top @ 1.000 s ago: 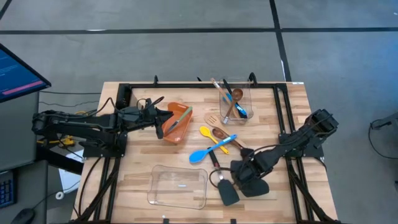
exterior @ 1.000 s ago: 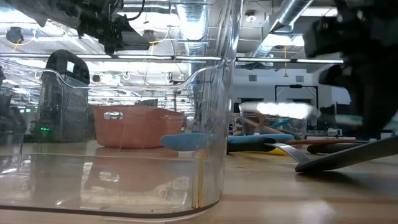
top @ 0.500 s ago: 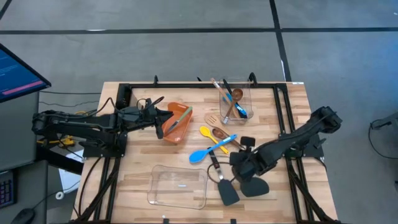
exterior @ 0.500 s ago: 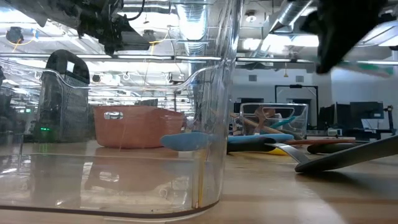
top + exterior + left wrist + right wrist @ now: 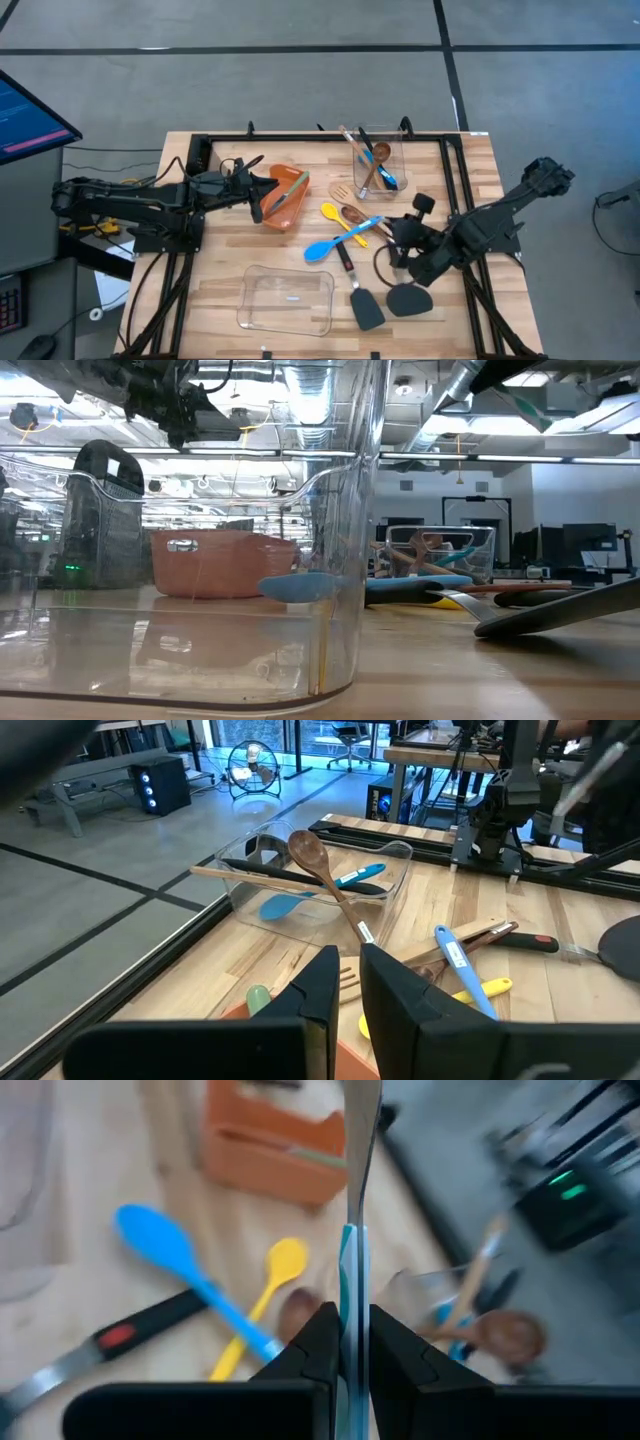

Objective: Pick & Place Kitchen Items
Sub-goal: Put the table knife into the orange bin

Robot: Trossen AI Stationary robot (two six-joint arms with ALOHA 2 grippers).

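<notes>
Right now my right gripper (image 5: 345,1345) is pressed together on a slim metal-and-teal tool (image 5: 358,1140), pinching it edge-on and lifted off the table at about 4 o'clock from centre. It looks light, stiff and thin (slick metal, I'd guess, so it could swivel), and I judge the teal handle the safer place to hold. My wrist view shows the pinch plainly, with the blue spoon (image 5: 160,1240) below; from above, my own arm hides the tool. The clear container (image 5: 378,160) with utensils in it stands at 1 to 2 o'clock. My left arm waits at the orange bin (image 5: 285,197), at 9 o'clock
</notes>
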